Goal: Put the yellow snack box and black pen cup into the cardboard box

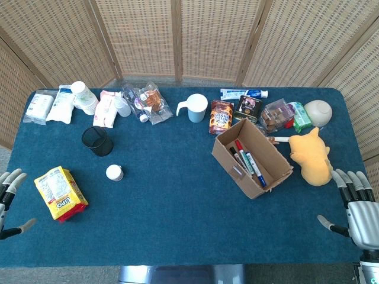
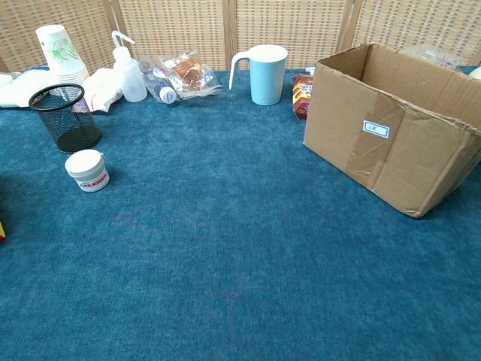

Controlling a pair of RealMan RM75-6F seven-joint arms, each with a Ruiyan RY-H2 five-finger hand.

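Overhead and chest views of a counter [image 1: 177, 201] covered in dark blue felt-like cloth, backed by woven wicker screens [image 1: 207, 35]. The near half of the cloth lies largely open between the two hands; clutter lines the far edge.

The left hand [image 1: 9, 198] sits at the left edge, fingers spread apart and holding nothing. The right hand [image 1: 355, 207] sits at the right edge, fingers likewise spread and empty.

The yellow snack box [image 1: 60, 193], a glossy packet with red trim and large lettering, lies near the left edge, just beside the left hand. The black pen cup [image 1: 98, 141], a round wire-mesh cylinder, stands upright farther back, well apart from the snack box. A small white jar [image 1: 114, 172] with a red-striped label stands between them.

The cardboard box [image 1: 253, 158], brown corrugated, open-topped, with a small white label and tape on its side, sits right of centre, angled. Markers [image 1: 246, 160] lie inside. A yellow plush toy [image 1: 312, 157] rests just beside its right side. A white handled cup [image 1: 194, 107] stands at the far edge.
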